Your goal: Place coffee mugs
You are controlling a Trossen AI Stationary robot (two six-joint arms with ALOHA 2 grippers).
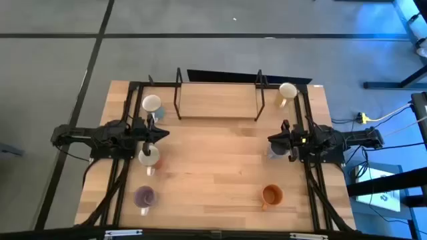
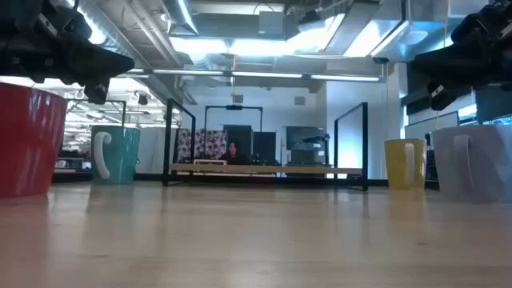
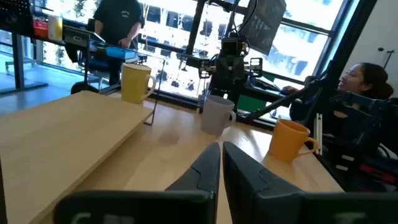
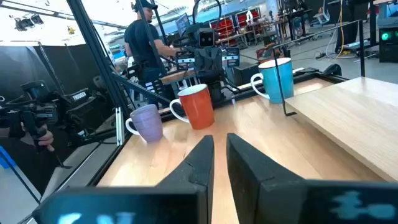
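Observation:
Six mugs stand upright on their bases on the wooden table. On the left are a teal mug (image 1: 152,103), a red mug with a white inside (image 1: 149,157) and a lavender mug (image 1: 145,197). On the right are a yellow mug (image 1: 287,91), a pale grey mug (image 1: 276,152) and an orange mug (image 1: 271,195). My left gripper (image 1: 164,133) hovers shut and empty between the teal and red mugs. My right gripper (image 1: 270,139) hovers shut and empty beside and above the grey mug. In the low view both grippers (image 2: 112,66) (image 2: 428,72) are clear of the table.
A raised wooden shelf on a black frame (image 1: 219,100) stands at the far middle of the table. The black arm frames (image 1: 127,173) (image 1: 313,180) run along the left and right sides. People show in the room beyond the table.

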